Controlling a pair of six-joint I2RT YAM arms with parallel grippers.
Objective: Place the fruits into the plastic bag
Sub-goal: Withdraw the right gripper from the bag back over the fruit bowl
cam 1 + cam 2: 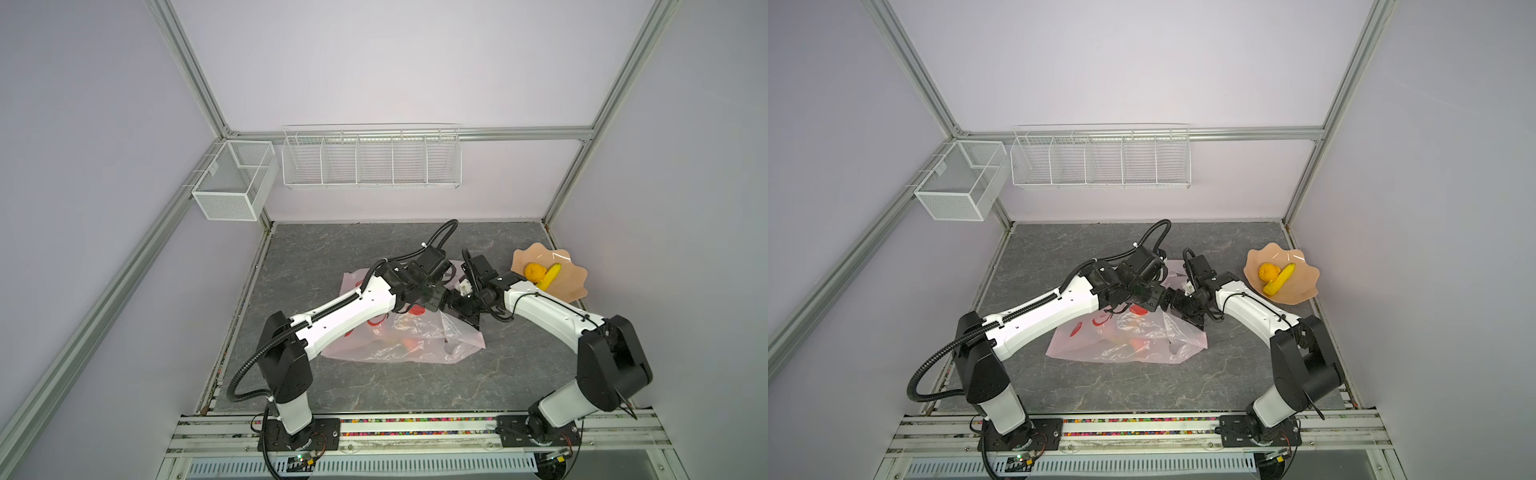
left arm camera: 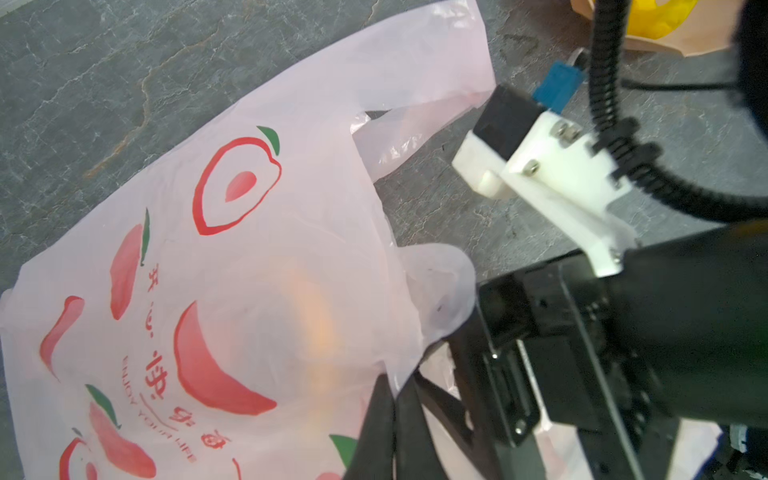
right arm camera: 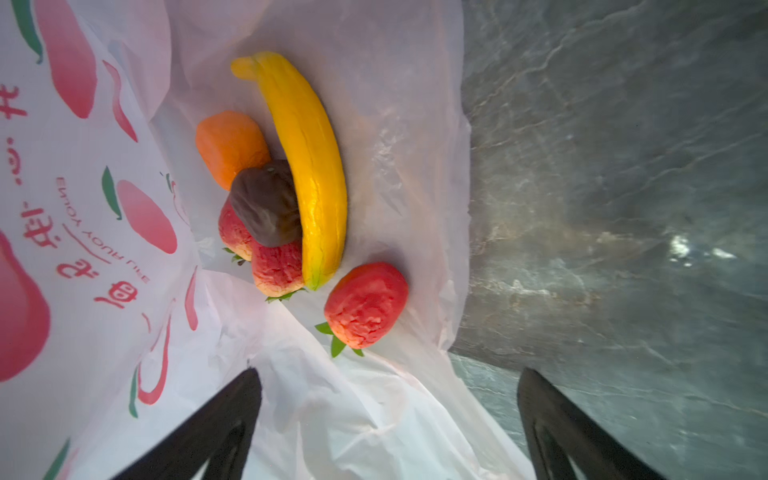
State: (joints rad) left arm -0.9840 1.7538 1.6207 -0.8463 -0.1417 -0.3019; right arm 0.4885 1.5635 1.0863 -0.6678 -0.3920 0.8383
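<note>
- One thin, pale-pink translucent plastic bag (image 1: pixel 388 349) printed with red peaches lay on the grey marbled table (image 1: pixel 332 249), between the two arms.
- It held six fruits: one yellow toy banana (image 3: pixel 307 166), one orange piece (image 3: pixel 230 145), one dark brown round fruit (image 3: pixel 266 203) and three red strawberries (image 3: pixel 365 305).
- Two more sat on the single peach-coloured wavy-edged plate (image 1: pixel 573 284), well apart from the bag: one round orange fruit (image 1: pixel 535 272) and one second banana (image 1: pixel 550 276), touching.
- The left end effector (image 2: pixel 392 395) was pinched together on the bag's rim.
- The right end effector (image 3: pixel 390 374) stood wide apart and empty at the bag's mouth.

The plastic bag (image 2: pixel 291 257) reads "ENJOY YOUR LIFE".
</note>
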